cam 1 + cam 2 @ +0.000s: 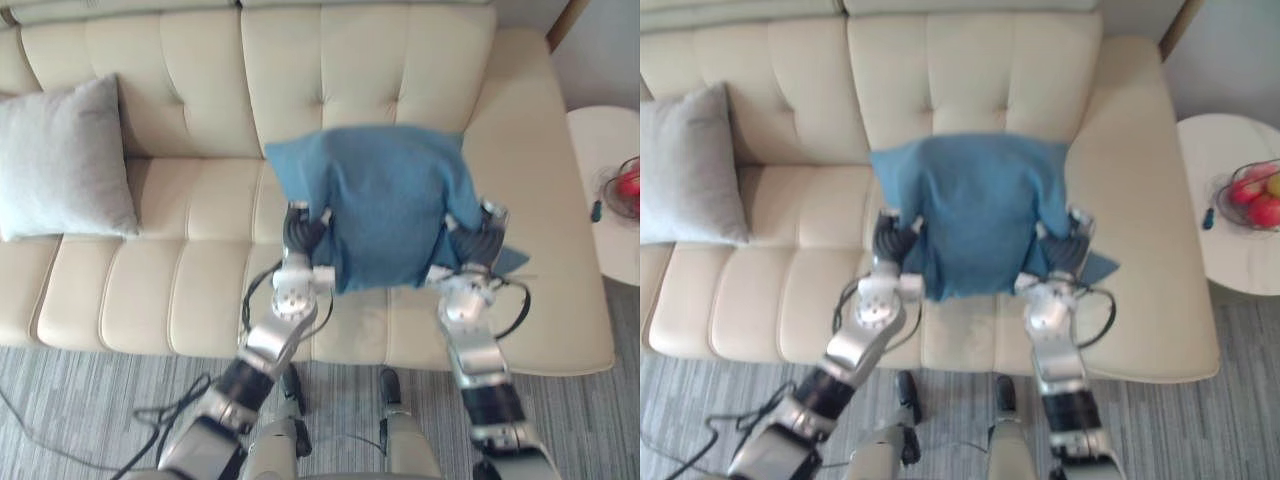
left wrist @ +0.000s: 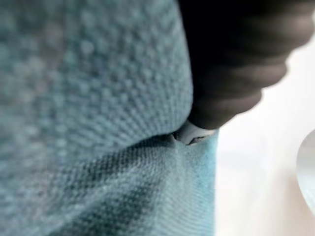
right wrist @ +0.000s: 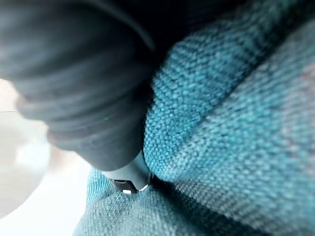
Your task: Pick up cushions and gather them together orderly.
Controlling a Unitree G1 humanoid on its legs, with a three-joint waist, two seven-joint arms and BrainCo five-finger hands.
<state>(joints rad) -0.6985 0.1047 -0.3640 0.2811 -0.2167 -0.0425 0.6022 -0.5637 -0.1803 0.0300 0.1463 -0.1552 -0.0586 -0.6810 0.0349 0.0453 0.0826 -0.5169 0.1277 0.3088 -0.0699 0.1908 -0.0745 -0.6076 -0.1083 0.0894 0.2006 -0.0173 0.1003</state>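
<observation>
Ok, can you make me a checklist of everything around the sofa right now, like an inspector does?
surface: cream sofa, a long seat with a tufted back.
job's things: blue cushion held up between both hands over the seat; grey cushion leaning on the backrest at the sofa's left end.
clutter: nothing seen.
hands: left hand at the blue cushion's left edge, right hand at its right edge; the grip is hidden by the cloth.
cables: nothing seen.
surroundings: round white table on the right with a bowl of fruit; grey striped carpet.

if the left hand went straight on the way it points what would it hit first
The blue cushion, which the left hand is pressed against; beyond it, likely the sofa backrest, depth unclear.
</observation>
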